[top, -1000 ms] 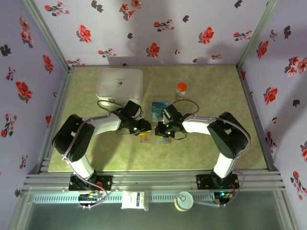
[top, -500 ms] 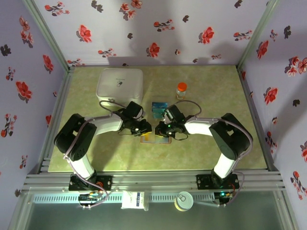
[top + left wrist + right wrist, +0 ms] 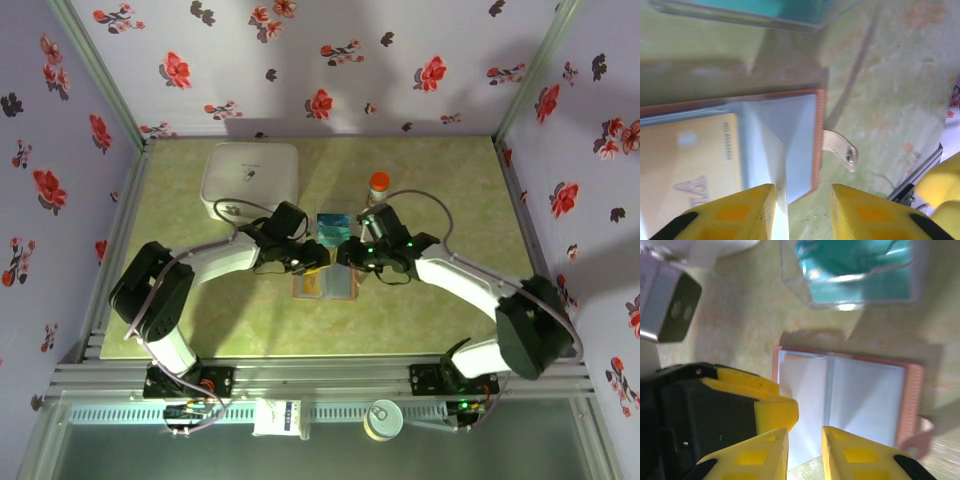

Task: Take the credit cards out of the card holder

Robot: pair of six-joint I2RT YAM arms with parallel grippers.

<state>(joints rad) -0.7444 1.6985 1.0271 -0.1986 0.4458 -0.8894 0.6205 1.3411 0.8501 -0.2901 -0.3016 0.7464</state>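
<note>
Top external view, reading from the left: a white box [image 3: 250, 178] is sitting at the back of the surface [image 3: 450, 300]. Next to it my left pincer [image 3: 312, 260] is hovering over the open card holder [image 3: 325, 286], which is lying flat at the middle, just in front of a clear tray [image 3: 333, 226]. The right pincer [image 3: 347, 255] is crowding in from the other side, with an orange-capped bottle [image 3: 378, 186] behind it.

In the left wrist view, the fingers are standing apart over the holder's near edge, clamped on nothing. A yellow card [image 3: 687, 165] is sitting in a pocket. In the right wrist view, the fingers are parted only narrowly, gripping nothing I can make out, and teal cards [image 3: 860, 265] are lying in the tray.

I'm worrying about three things. The two pincers are working nearly against each other and could clash. A pinch could catch pocket lining instead of card. And a tight pocket could drag the whole holder up or fold it shut.

The print on the yellow card is blurring beyond reading, and the box's mark is too small.
</note>
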